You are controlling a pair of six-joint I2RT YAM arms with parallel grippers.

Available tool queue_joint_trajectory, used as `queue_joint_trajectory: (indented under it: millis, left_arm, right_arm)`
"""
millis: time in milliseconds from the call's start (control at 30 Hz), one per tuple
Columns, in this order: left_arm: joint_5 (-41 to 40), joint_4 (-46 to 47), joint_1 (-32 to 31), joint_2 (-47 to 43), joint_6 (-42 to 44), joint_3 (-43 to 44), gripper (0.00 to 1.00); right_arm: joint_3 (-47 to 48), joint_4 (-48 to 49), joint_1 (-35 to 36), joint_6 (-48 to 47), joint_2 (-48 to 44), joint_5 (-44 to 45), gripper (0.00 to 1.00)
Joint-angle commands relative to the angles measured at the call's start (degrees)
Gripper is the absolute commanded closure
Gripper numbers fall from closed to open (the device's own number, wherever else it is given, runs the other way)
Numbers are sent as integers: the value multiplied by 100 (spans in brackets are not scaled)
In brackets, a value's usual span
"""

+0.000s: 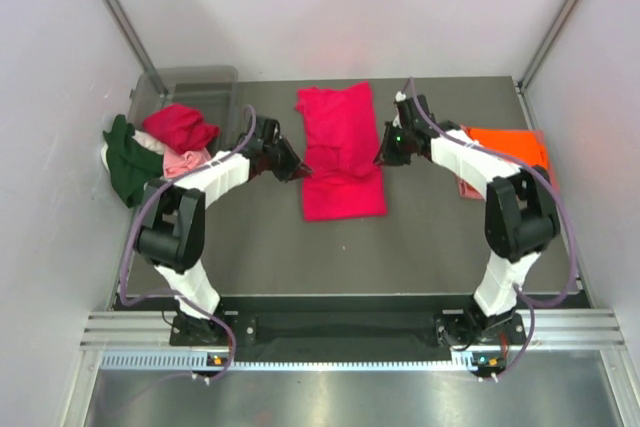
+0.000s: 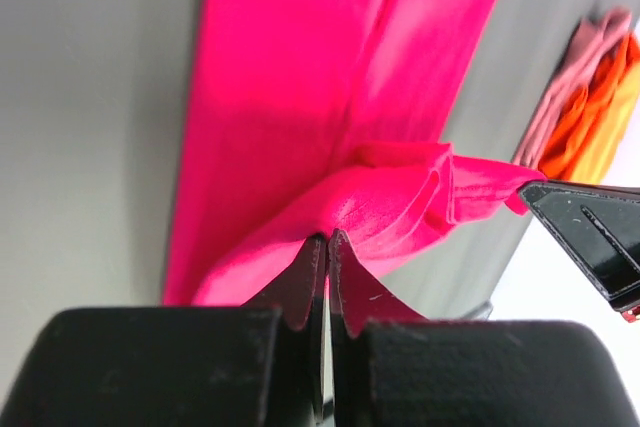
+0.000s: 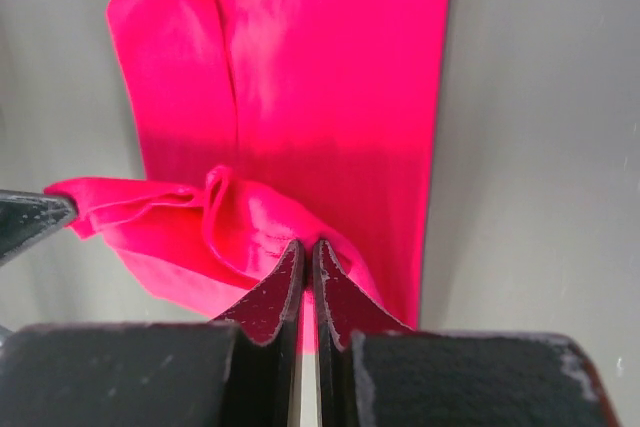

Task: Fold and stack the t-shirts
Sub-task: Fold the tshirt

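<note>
Our left pincer (image 2: 327,247) is closed tight, its tips nipping a raised ridge of the crimson t-shirt (image 1: 340,152) at the cloth's nine o'clock edge. Our right pincer (image 3: 305,252) is closed the same way on the three o'clock edge, so the two face each other across the garment with a puckered fold lifted between them. The shirt lies in the middle of the bench (image 1: 250,247) as a long strip running from twelve to six o'clock, flat everywhere but at that pinched band. We judge it light, limp and without any stiffness. It sags wherever we do not hold it, it wrinkles readily, and a thin single layer could slide out of the tips, though nothing about it is fragile. The best hold, we think, is right on the two side edges at matching height, taking every layer at once, so the crease comes out square. Out at three o'clock an orange t-shirt (image 1: 512,145) rests flat on a salmon pink t-shirt (image 1: 468,187). At nine to ten o'clock a loose heap holds a dark green t-shirt (image 1: 125,167), a second crimson t-shirt (image 1: 180,127) and a pale pink t-shirt (image 1: 186,161), in the clear bin (image 1: 190,82) and spilling over its edge.
</note>
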Motion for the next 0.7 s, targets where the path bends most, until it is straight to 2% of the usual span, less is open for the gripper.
queue_joint_trajectory:
  millis: [0, 267, 667]
  left_arm:
    - [-111, 146, 153, 337, 150, 516, 100]
    - [20, 207, 355, 1261, 106, 1429, 100]
    - [144, 321, 514, 1824, 27, 1897, 100]
  right_arm:
    - [668, -25, -232, -171, 461, -270, 100]
    - [1521, -157, -567, -312, 1254, -613, 100]
    - [2216, -114, -664, -321, 1860, -710, 100]
